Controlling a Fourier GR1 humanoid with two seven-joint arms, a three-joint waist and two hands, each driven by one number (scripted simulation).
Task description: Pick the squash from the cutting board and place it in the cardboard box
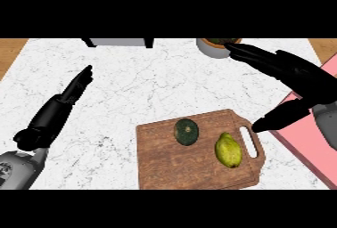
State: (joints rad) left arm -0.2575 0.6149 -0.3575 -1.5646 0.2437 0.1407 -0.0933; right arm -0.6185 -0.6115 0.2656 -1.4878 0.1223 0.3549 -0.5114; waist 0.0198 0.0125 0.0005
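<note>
One squash [187, 132] mid cutting board [170, 171]; right hand [297, 75] spread beside its right edge.

White marbled surface [151, 80], bearing a wooden cutting board [171, 164] near right, a grey pot [211, 50] at the far edge, and a pink panel [309, 147], perhaps a box, at right.

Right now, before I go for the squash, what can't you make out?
Head view:
- Pink object at the right: cut by the edge and partly behind the right hand; can't tell if it's the box.
- Pot at the far edge: partly covered by that hand.
- Grey object at the top: cut off.
</note>
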